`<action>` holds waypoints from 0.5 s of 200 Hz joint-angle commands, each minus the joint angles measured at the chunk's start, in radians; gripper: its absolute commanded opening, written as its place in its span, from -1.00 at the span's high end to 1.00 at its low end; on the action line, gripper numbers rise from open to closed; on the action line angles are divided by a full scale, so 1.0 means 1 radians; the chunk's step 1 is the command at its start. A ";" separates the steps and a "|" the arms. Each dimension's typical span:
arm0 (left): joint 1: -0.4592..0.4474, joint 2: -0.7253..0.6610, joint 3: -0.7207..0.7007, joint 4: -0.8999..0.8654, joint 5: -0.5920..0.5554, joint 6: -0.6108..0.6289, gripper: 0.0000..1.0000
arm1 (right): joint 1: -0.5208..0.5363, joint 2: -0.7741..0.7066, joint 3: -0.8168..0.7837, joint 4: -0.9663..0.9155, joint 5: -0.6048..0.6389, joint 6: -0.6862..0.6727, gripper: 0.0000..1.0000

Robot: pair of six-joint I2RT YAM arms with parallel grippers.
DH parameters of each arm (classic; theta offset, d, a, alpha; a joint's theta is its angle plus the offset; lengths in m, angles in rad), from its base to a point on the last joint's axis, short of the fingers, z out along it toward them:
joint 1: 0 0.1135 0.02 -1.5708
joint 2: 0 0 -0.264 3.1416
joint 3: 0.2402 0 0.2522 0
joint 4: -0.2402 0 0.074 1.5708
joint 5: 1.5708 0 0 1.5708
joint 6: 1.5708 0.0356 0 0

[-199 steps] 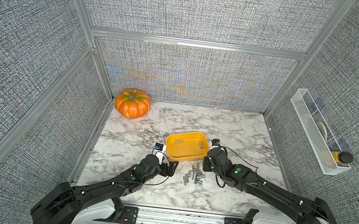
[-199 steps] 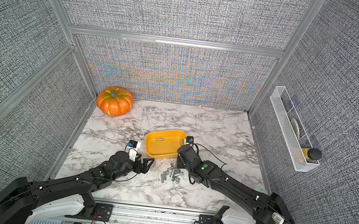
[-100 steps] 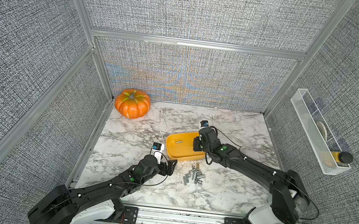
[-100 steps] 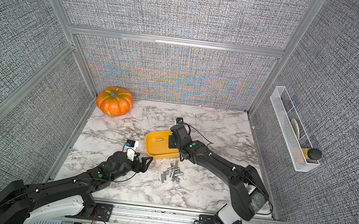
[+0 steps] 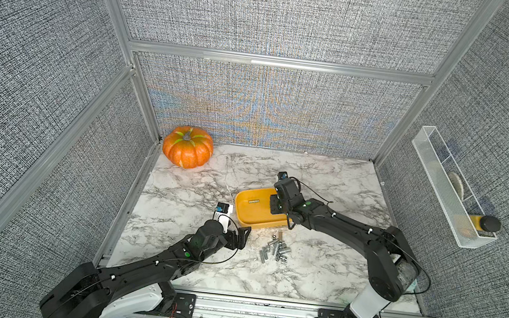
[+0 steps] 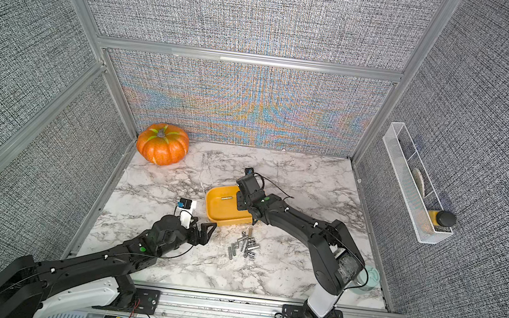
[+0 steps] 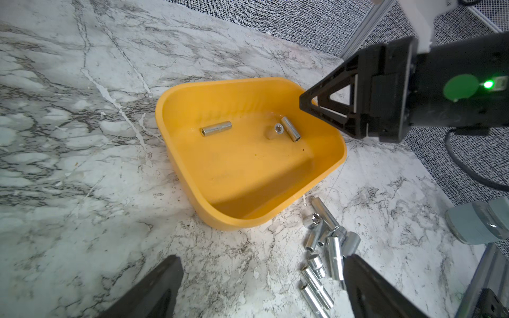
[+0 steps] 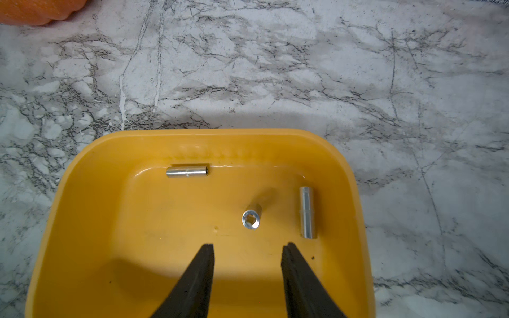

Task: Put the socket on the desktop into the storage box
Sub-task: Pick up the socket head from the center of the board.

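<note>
1. Change: 1 s ago the R claw (image 8: pixel 248 245) was shut, low beside the loose sockets. It has since swung over the yellow box (image 8: pixel 82 176), and its jaws now stand apart w/ nothing between them.
2. Right under that gap a socket (image 8: pixel 251 219) stands on end on the box floor, hex mouth up. Prob. the 1 just let go.
3. There are 2 more sockets lying flat in the box: 1 along a wall (image 8: pixel 187 172), 1 just beside the upright socket (image 8: pixel 308 212). That makes 3 inside.
4. Meaning: this drop looks done. The R claw is empty & free to go back for another.
5. Left to do: a pile of sockets (image 5: pixel 275 250) lies on the marble desktop (image 5: pixel 194 192), just beside the box's near wall, outside it. Most of the job remains.
6. The L claw (image 7: pixel 260 258) is where it was 1 s ago: jaws wide, empty, low over the desktop, near the pile & facing the box.
7. A pumpkin (image 5: pixel 187 151) sits in the back corner, well apart from the work.
</note>
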 commanded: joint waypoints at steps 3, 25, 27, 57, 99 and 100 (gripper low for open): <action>0.000 -0.007 -0.004 0.010 -0.004 0.005 -0.92 | 0.010 -0.097 -0.061 -0.044 0.029 0.012 0.08; -0.001 0.002 -0.009 0.027 0.008 0.005 -0.92 | 0.038 -0.233 -0.172 -0.065 0.023 0.047 0.08; 0.000 0.004 -0.008 0.027 0.008 0.005 -0.92 | 0.040 -0.246 -0.184 -0.066 0.022 0.052 0.08; 0.000 0.035 0.005 0.025 0.025 0.005 -0.92 | 0.076 -0.404 -0.356 -0.070 -0.032 0.153 0.09; -0.001 0.075 0.012 0.040 0.042 0.002 -0.92 | 0.128 -0.507 -0.520 0.003 -0.080 0.260 0.09; 0.000 0.075 0.013 0.041 0.042 0.003 -0.92 | 0.128 -0.507 -0.523 0.005 -0.080 0.261 0.09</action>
